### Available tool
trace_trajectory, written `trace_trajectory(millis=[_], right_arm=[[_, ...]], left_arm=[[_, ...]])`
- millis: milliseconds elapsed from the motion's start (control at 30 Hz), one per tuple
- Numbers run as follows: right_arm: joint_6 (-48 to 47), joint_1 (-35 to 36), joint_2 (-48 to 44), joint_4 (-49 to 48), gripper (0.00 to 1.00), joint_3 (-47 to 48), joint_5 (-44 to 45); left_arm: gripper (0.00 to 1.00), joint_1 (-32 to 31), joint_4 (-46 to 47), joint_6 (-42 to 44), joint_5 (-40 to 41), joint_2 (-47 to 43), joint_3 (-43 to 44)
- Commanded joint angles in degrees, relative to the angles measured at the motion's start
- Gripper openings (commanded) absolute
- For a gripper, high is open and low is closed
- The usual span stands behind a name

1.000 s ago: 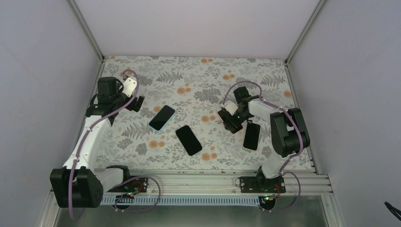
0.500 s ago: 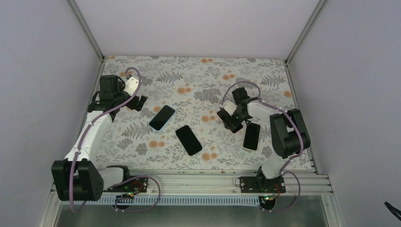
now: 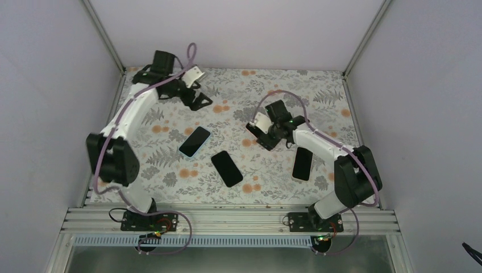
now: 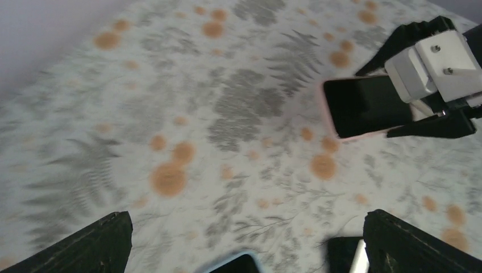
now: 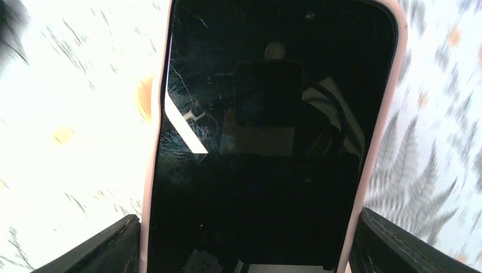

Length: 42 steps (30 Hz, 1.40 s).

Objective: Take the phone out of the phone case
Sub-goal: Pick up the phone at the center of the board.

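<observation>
Right wrist view is filled by the phone [image 5: 267,142] in its pink case [image 5: 379,114], with the right gripper [image 5: 244,244] clamped across the case's long edges over the middle of the floral table [image 4: 187,114]; whether it is lifted clear I cannot tell. Left gripper [image 4: 245,227] hangs empty toward the far left, jaws wide apart, well away from the phone. Squeezing the case's sides probably pins the phone inside, so a hard pull could wrench everything loose and drop it, or the two sets of fingers could collide.
</observation>
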State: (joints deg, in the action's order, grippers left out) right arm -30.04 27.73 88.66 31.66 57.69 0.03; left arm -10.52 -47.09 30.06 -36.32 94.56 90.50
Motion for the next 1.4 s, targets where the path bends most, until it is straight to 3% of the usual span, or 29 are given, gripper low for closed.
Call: trace_trajectory(millis=[0, 333, 733, 800, 933, 1033, 1100, 1133, 1233, 1367], right_arm=[[-0.61, 5.21, -1.45, -5.49, 0.7, 4.69, 2.54], [-0.08, 10.95, -0.17, -13.15, 0.7, 9.53, 7.99], [-0.28, 15.38, 1.95, -15.07, 0.71, 14.39, 9.79], [-0.61, 15.74, 1.5, -14.55, 0.72, 14.51, 9.47], [-0.62, 16.13, 0.32, -13.72, 0.73, 13.99, 9.05], [-1.95, 16.13, -0.84, -11.19, 0.84, 13.71, 5.32], [-3.69, 16.13, -1.23, -5.26, 0.97, 14.7, 0.77], [-5.36, 15.95, -1.64, -1.19, 1.0, 15.33, -2.03], [-9.77, 14.59, -6.36, 6.6, 1.0, 13.29, -7.81], [-16.0, 5.97, -16.8, 9.85, 1.0, 8.24, -20.82]], left_arm=[[1.0, -4.64, -15.55, 0.27, -9.1, 12.06, 9.85], [1.0, -8.12, -20.56, -4.85, -17.6, 23.3, 20.43], [1.0, -9.15, -22.17, -4.46, -19.63, 26.7, 22.14], [0.92, -9.16, -22.17, -4.0, -20.1, 26.62, 21.56], [0.33, -9.14, -22.47, -2.63, -21.25, 26.4, 21.34], [0.15, -9.14, -22.34, -1.94, -22.17, 25.66, 22.21], [0.05, -9.16, -22.77, -1.11, -23.09, 24.83, 23.02], [0.03, -9.13, -23.57, -0.24, -23.51, 24.47, 23.44], [0.02, -9.11, -25.56, 3.8, -24.03, 21.73, 23.16], [0.02, -9.33, -21.56, 8.89, -19.95, 12.79, 14.34]])
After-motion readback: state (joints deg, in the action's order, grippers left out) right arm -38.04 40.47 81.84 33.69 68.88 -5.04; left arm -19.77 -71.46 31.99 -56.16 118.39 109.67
